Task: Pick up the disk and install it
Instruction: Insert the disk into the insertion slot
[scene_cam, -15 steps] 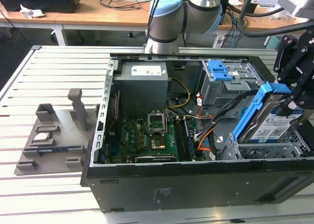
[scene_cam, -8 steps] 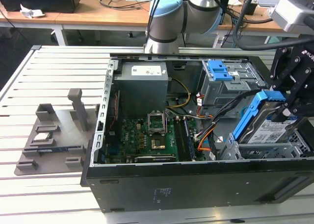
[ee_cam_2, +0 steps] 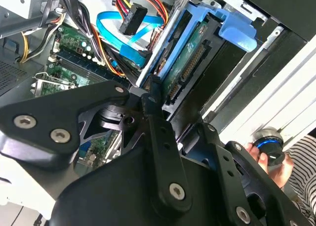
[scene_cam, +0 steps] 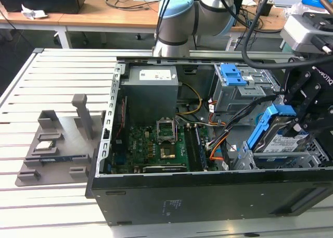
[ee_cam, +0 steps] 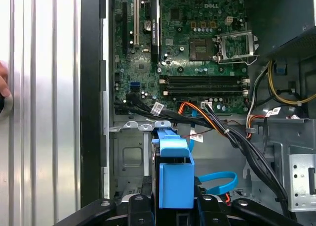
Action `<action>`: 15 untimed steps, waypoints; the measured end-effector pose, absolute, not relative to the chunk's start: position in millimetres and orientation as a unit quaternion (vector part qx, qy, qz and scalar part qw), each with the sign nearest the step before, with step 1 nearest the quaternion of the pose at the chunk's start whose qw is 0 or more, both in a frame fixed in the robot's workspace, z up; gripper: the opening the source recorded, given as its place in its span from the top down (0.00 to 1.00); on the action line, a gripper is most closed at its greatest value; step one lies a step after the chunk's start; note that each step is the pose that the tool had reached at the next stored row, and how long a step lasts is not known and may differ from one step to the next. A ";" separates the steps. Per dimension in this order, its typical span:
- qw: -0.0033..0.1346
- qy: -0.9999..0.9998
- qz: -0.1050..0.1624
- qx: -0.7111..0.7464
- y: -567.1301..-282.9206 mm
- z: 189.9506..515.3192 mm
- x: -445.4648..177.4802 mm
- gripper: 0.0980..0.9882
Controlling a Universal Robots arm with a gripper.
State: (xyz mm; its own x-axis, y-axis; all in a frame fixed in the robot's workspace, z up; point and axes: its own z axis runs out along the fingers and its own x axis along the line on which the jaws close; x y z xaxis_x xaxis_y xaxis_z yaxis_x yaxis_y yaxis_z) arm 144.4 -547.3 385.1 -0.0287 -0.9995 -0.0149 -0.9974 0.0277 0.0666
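Plainly, the pincer (scene_cam: 294,122) has hold of the disk (scene_cam: 281,141). Its black fingers (ee_cam: 139,206) are closed on the disk's upper end, one on each side of the blue bracket, which in the first wrist view stands squarely between them. Picking up looks done — the installing is the step in hand.

The disk hangs right below the pincer, at the exterior view's right, over the near right corner of the open case (scene_cam: 156,199). Under it sits the grey drive cage (scene_cam: 312,160). The disk's lower end is at the cage's mouth or just inside it; whether the two touch I cannot tell.

It is not level. The disk leans, label face turned up and toward the near side, with one blue rail climbing along its left edge to the fingers. I judge its long axis to run from the pincer steeply down into the cage, so the free end points down and the gripped end up. In the second wrist view it shows nearly edge-on, its green circuit side in sight, with a blue cable (ee_cam_2: 128,53) just beside it and the board (scene_cam: 156,144) further left.

Out by the table (scene_cam: 62,66), in the second wrist view, a hand (ee_cam_2: 281,164) holds a round black-and-blue knob (ee_cam_2: 266,143) — well apart from the disk.
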 end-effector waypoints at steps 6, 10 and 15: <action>0.018 -0.717 -0.029 0.697 -547.2 384.7 144.4 0.62; 0.018 -0.717 -0.029 0.697 -547.2 384.5 144.5 0.71; 0.018 -0.717 -0.029 0.697 -547.3 384.3 144.4 0.98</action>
